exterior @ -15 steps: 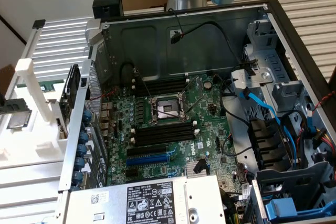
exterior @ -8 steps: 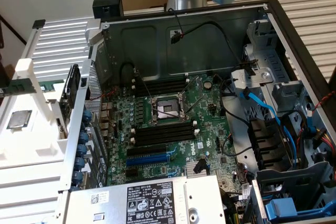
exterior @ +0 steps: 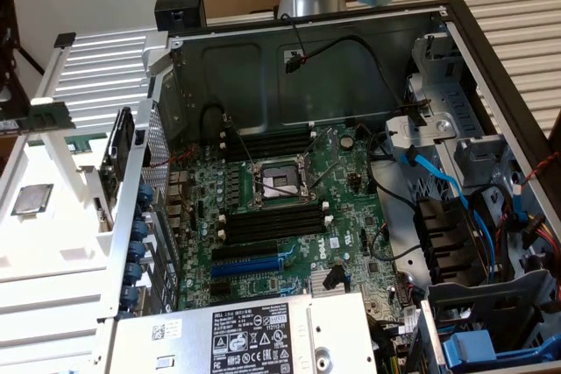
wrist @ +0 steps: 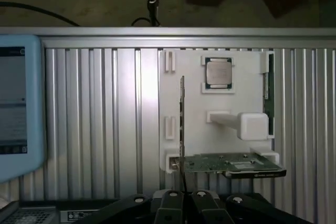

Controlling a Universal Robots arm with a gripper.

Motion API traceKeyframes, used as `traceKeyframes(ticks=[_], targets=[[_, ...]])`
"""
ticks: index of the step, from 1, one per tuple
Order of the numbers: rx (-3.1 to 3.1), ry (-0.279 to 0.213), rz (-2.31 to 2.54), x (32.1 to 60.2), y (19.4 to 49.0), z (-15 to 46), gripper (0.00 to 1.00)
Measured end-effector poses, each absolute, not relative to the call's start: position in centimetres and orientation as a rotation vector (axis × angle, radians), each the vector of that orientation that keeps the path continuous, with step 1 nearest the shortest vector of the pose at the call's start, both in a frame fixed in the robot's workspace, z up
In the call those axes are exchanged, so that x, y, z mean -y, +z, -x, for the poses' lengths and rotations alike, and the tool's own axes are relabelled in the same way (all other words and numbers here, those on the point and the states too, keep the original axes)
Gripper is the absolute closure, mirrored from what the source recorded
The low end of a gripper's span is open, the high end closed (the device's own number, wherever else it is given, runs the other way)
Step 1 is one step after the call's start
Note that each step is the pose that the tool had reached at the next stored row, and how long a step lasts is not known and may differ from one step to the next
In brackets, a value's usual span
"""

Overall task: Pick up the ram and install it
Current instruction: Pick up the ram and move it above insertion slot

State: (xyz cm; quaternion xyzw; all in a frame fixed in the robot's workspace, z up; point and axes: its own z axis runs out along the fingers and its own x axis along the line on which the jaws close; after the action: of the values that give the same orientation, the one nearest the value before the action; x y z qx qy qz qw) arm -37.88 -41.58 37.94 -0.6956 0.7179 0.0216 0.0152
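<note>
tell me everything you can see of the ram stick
The ram is a long, narrow green board with a pale label. It is held in the gripper above the white tray, on the exterior view's left, outside the computer case. Only the gripper touches it; it is not yet installed.

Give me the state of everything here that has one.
Ram: picked up, held above the tray.
CPU: flat in the tray.
Memory slots: empty.
Blue slot: empty.
Case: open.
Gripper: holding the ram.
</note>
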Motion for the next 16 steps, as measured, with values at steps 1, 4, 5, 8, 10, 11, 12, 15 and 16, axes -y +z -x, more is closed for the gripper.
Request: traceKeyframes(ticks=[1,4,5,8,10,11,12,15,16], targets=[[-2.233,0.068,2.164,41.6,38.2,37.5,0.88],[-2.232,0.072,2.162,41.7,39.1,36.4,0.88],[-2.231,0.073,2.162,41.7,39.4,36.1,0.88],[-2.228,0.08,2.158,41.9,41.2,33.8,0.88],[-2.227,0.081,2.158,41.9,41.7,33.0,0.88],[-2.227,0.082,2.158,42.0,41.9,32.5,0.88],[-2.227,0.082,2.158,42.0,42.1,32.1,0.88],[-2.227,0.082,2.158,42.0,42.4,30.7,0.88],[-2.227,0.082,2.158,42.0,42.4,30.2,0.88]])
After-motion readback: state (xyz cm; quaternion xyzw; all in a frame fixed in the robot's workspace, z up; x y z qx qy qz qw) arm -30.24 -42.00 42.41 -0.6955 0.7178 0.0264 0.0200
